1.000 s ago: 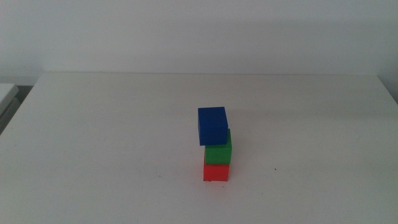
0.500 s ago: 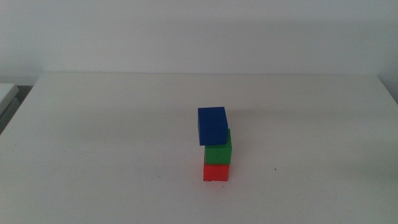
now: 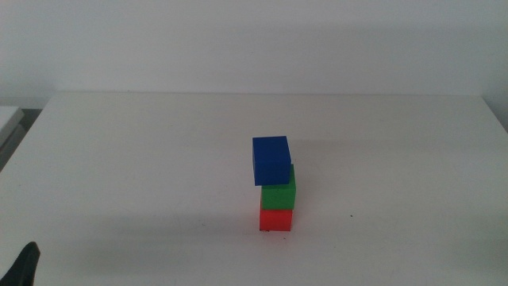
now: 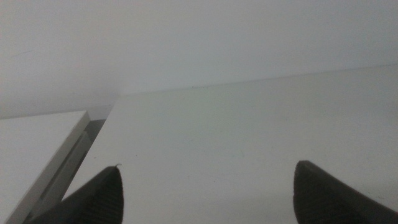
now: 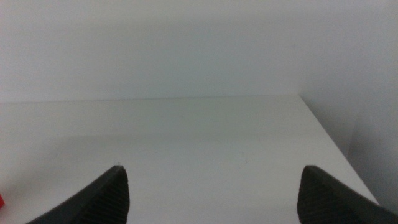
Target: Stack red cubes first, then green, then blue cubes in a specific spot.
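Cubes stand in one little tower near the middle of the white table point(image 3: 119, 159). We see the red cube point(image 3: 275, 219) at the bottom, touching the table. The green cube point(image 3: 279, 193) sits on top of it. The blue cube point(image 3: 271, 160) sits on the very top, and it sticks out a bit to the left, so the tower looks a little crooked. All three are about the same size, with flat, dull faces and sharp corners. A thin shadow lies on the table beside the red cube.

We see a smooth, plain white table with a tiny dark speck point(image 3: 351, 216) to the right of the tower. A pale wall point(image 3: 254, 40) rises behind the far edge of the table. At the left side another white surface point(image 3: 8, 117) sits next to the table, with a dark gap between them.

We see the left gripper point(image 4: 205, 186) with its two dark tips spread wide and nothing between them, only bare table. One tip pokes in at the bottom left corner of the middle view, well apart from the tower. The right gripper point(image 5: 211, 190) is spread wide too and holds nothing. A sliver of red shows at the edge of its view.
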